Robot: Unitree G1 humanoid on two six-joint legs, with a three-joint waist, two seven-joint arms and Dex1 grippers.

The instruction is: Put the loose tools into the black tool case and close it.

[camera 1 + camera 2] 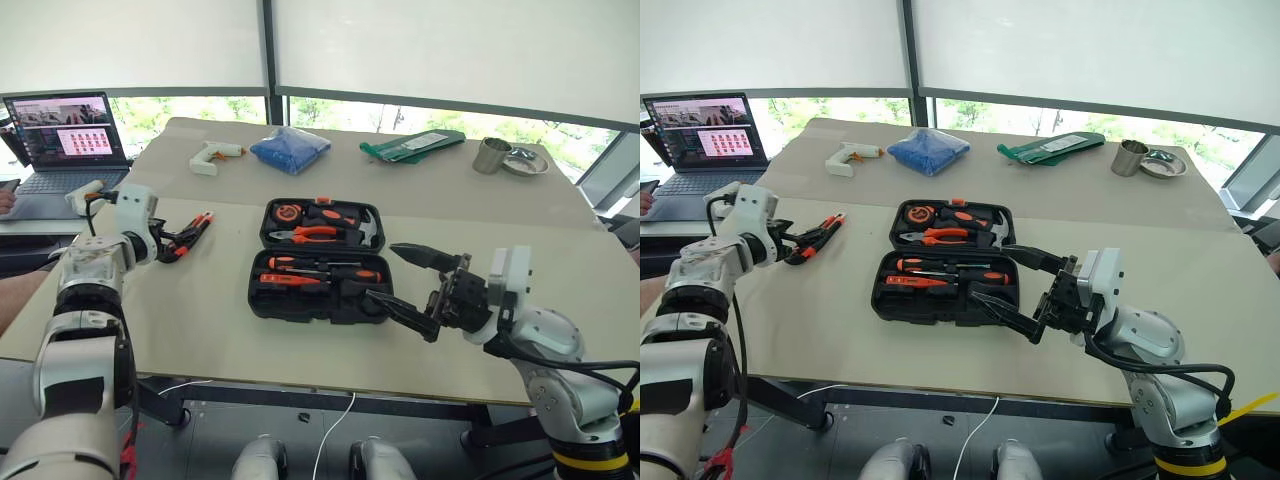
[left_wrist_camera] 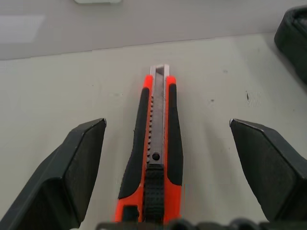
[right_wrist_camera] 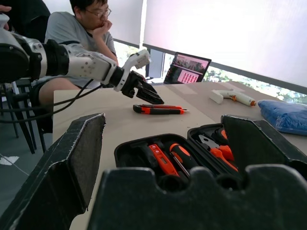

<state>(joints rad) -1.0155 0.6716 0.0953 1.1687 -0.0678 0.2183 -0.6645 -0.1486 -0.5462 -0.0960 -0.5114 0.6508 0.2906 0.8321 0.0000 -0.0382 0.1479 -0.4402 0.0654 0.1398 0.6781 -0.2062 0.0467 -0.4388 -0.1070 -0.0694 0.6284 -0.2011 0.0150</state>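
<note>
Fingers of the left gripper spread wide, one on each side of the utility knife, neither touching it. Knife lies flat on the surface, blade end pointing away from the wrist, well to the left of the tool case.

Right gripper hovers at the case's right front corner, fingers wide apart and holding nothing.

Case lies open mid-surface, both halves flat. Front half holds orange-and-black screwdrivers in their slots; back half holds pliers and a hammer, all seated.

Farther back on the surface: a white glue gun, a blue bag, a green packet, a metal cup beside a small dish. Laptop sits open at far left, with a person seated by it.
</note>
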